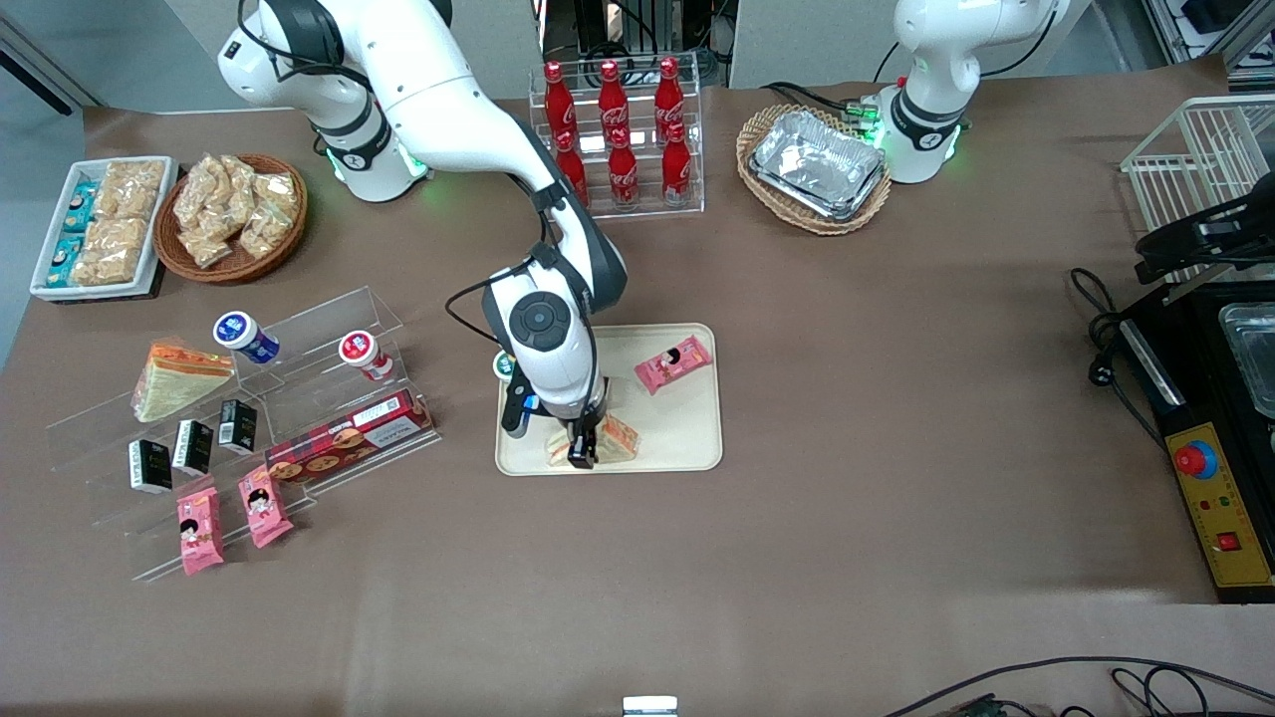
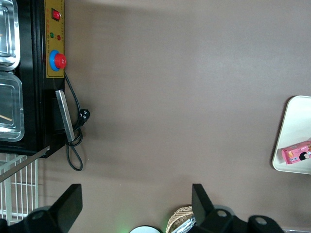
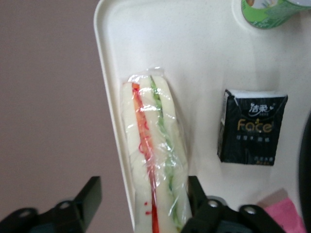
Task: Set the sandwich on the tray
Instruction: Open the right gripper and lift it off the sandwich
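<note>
From the front I lose much of the sandwich [image 1: 620,439]: the arm's wrist and the hand [image 1: 583,454] stand over it, so only a cream wedge with an orange edge shows on either side of the fingers. The green-lidded cup [image 1: 505,364] is mostly hidden by the wrist too, and the black carton [image 3: 251,127] I can see only from the wrist camera. There the sandwich [image 3: 154,155] runs out of frame at its thick end, and the bases of the hand's [image 3: 141,201] fingers are cut off as well.

The sandwich is a clear-wrapped wedge of pale soft bread, the film crinkled and glossy, with a red-orange stripe and a green stripe running lengthwise. It lies on the tray [image 1: 687,443], close along the tray's rim [image 3: 109,104] nearest the front camera. The tray is smooth cream plastic, flat, with rounded corners and a low lip. A pink snack packet [image 1: 673,364] lies on the tray farther from the camera.

The hand is spread: one black finger [image 3: 88,195] sits over the brown worktop [image 1: 896,418] just outside the rim, the other against the sandwich's flank. I can't tell if that finger actually touches the wrap.
</note>
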Robot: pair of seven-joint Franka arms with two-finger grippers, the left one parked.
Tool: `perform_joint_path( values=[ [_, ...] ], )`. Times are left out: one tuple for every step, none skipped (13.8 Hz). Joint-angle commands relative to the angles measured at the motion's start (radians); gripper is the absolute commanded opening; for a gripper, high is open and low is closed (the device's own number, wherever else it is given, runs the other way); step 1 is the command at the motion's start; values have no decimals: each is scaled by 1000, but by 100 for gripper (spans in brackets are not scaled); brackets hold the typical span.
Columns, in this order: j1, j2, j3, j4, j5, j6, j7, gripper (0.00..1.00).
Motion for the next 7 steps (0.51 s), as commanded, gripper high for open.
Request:
perform_joint_path(
  values=[
    [-2,-77,-11,5,20,-83,-12,100],
    [-2,-126,-11,-3,21,-141,-14,100],
    [-8,-165,-13,3,20,-229,-20,100],
    [-9,-211,-22,6,20,-302,-50,100],
    [-17,-264,-28,6,21,-352,-76,100],
    [-34,-307,-28,8,18,-380,-90,100],
    [-52,-338,-28,8,17,-396,-106,100]
  ],
)
